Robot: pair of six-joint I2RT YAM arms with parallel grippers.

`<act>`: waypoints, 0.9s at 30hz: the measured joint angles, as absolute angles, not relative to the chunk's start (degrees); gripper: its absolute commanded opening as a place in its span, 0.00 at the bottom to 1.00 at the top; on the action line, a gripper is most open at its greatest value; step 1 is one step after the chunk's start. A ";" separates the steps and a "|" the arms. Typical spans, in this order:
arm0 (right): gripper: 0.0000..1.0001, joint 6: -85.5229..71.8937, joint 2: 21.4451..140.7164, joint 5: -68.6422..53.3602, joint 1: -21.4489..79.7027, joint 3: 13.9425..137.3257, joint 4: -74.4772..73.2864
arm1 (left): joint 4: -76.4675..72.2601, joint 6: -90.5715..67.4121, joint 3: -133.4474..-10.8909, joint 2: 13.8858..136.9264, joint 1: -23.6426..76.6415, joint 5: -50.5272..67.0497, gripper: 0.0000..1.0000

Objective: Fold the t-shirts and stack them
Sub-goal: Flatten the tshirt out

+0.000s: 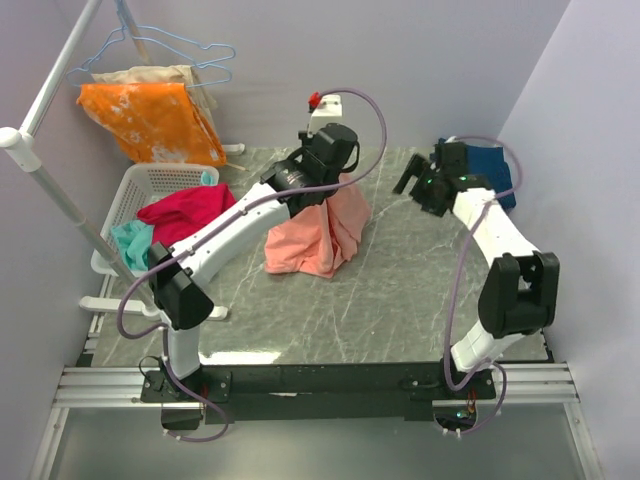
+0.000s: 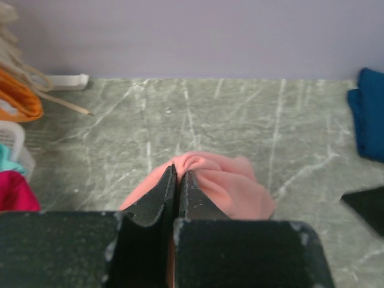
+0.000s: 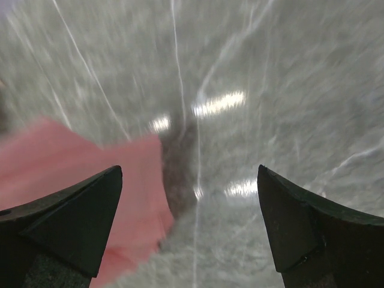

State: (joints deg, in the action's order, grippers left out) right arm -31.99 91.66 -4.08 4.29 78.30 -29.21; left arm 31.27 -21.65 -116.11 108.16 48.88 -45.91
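Note:
My left gripper (image 1: 342, 183) is shut on the top of the salmon-pink t-shirt (image 1: 312, 235), holding it up above the table's middle while its lower part rests bunched on the marble. In the left wrist view the closed fingertips (image 2: 178, 172) pinch a fold of the pink t-shirt (image 2: 231, 186). The dark navy t-shirt (image 1: 492, 165) lies at the back right, behind my right arm, and shows at the right edge of the left wrist view (image 2: 369, 114). My right gripper (image 1: 412, 182) hangs open to the right of the pink t-shirt (image 3: 66, 159); nothing is between its fingers (image 3: 189, 174).
A white basket (image 1: 135, 185) at the left edge holds a magenta-red garment (image 1: 185, 210) and a teal cloth (image 1: 130, 240). An orange white-blotched cloth (image 1: 150, 120) hangs on a rack (image 1: 55, 190) at the back left. Walls close in the back and right.

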 measured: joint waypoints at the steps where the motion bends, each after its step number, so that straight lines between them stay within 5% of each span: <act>1: 1.00 -31.48 92.29 -4.97 4.99 77.30 -29.34 | 31.59 -21.67 -116.11 108.18 48.60 -46.50 0.01; 7: 0.99 -26.55 96.90 -8.25 12.40 74.87 -30.94 | 34.70 -22.81 -115.57 108.53 45.58 -49.08 0.01; 11: 0.82 -24.21 99.09 -8.67 17.52 75.26 -30.74 | 39.00 -26.41 -115.57 109.06 42.37 -50.96 0.01; 27: 0.66 -22.02 114.91 -8.73 25.74 86.72 -29.71 | 42.59 -29.85 -111.44 109.01 34.83 -52.36 0.01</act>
